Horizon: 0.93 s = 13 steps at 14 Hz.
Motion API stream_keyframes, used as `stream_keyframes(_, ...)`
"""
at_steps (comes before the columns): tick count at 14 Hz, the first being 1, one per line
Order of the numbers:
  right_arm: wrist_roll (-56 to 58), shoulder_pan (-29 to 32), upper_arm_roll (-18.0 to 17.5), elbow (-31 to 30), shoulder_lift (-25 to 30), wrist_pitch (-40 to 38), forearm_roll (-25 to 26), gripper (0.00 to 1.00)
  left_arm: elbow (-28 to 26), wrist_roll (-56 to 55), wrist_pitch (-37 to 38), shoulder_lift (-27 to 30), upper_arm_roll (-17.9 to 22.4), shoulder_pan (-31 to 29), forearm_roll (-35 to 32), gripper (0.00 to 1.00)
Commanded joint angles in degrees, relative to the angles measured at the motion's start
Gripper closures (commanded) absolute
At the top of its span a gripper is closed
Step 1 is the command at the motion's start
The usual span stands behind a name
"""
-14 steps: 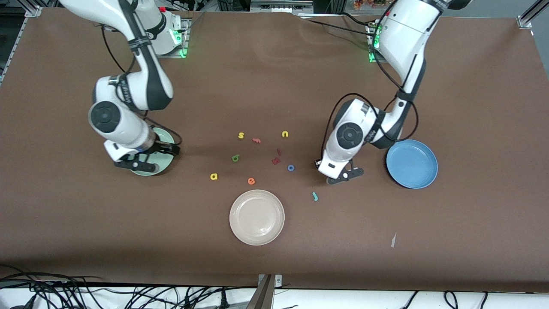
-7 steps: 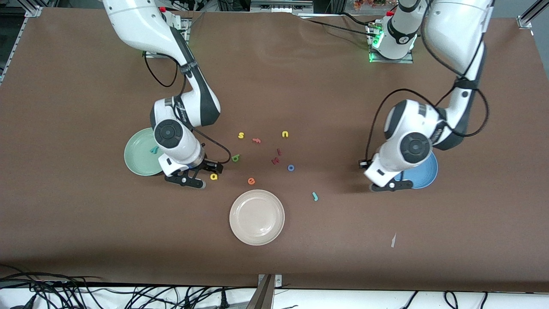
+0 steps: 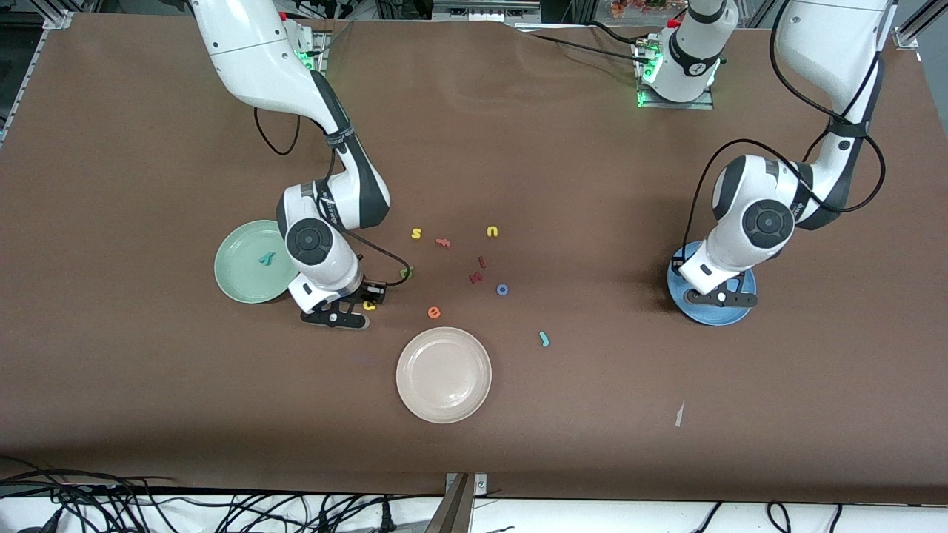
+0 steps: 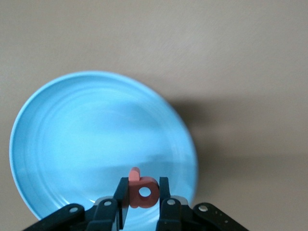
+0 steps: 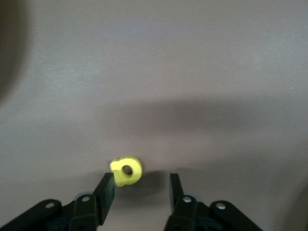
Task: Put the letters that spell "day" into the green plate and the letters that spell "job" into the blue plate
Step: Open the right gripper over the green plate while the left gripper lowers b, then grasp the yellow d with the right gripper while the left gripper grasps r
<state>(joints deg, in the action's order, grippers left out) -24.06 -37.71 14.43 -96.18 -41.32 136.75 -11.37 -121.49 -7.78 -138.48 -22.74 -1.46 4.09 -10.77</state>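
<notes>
My left gripper (image 3: 720, 299) hangs over the blue plate (image 3: 707, 317), shut on the salmon-pink "b" (image 4: 143, 192); the left wrist view shows the blue plate (image 4: 91, 134) under the left gripper (image 4: 143, 186). My right gripper (image 3: 354, 309) is down at the table beside the green plate (image 3: 241, 280), open, with the yellow "a" (image 5: 126, 171) at the tips of the right gripper (image 5: 142, 187), close to one finger. The teal "y" (image 3: 265, 258) lies in the green plate. The olive "d" (image 3: 406, 272), blue "o" (image 3: 502, 289) and teal "j" (image 3: 543, 339) lie on the table.
A beige-white plate (image 3: 406, 370) sits nearer the front camera than the letters. Yellow "s" (image 3: 416, 233), salmon "f" (image 3: 443, 241), yellow "u" (image 3: 492, 232), two dark red letters (image 3: 476, 277) and an orange "e" (image 3: 434, 312) are scattered mid-table.
The right arm left the green plate, where the teal "y" now lies, and came down at the yellow "a". The left arm carried the "b" from mid-table to over the blue plate.
</notes>
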Motion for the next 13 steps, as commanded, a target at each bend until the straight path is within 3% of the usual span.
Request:
stream_keyframes(1, 1.38, -0.17, -0.11, 1.44, -0.69, 0.1, -1.28, 0.46, -4.01, 1.36, -2.93, 1.91, -0.74, -1.98, -6.0, 0.42)
stream_keyframes(2, 1.47, -0.08, -0.11, 1.44, -0.69, 0.44, -1.2, 0.46, -3.06, 1.63, -2.32, 1.74, -0.74, -1.98, -6.28, 0.08)
stream_keyframes(3, 1.56, -0.08, -0.11, 1.44, -1.04, 0.71, -1.19, 0.46, -1.65, 1.37, -1.53, 1.91, -1.0, -1.98, -5.24, 0.0)
stream_keyframes(7, 2.61, 0.1, -0.11, 1.44, -2.28, 4.23, -1.37, 0.46, 12.03, 1.11, 11.81, 0.34, -1.18, 1.79, 7.04, 0.0)
stream_keyframes(9, 2.7, -0.08, -0.11, 1.35, -2.28, 4.05, -1.37, 0.46, 18.02, 0.05, 14.38, -2.56, -1.09, 4.6, 13.12, 0.0)
stream_keyframes(11, 2.7, 0.0, -0.8, 1.35, -2.36, 4.14, -1.37, 0.47, 22.94, -4.5, 14.38, -5.8, -1.09, 7.5, 14.89, 0.0)
stream_keyframes(13, 2.87, 0.09, -0.81, 1.35, -2.36, 4.14, -1.28, 0.63, 29.09, -10.82, 14.38, -10.19, -1.09, 10.49, 16.04, 0.0)
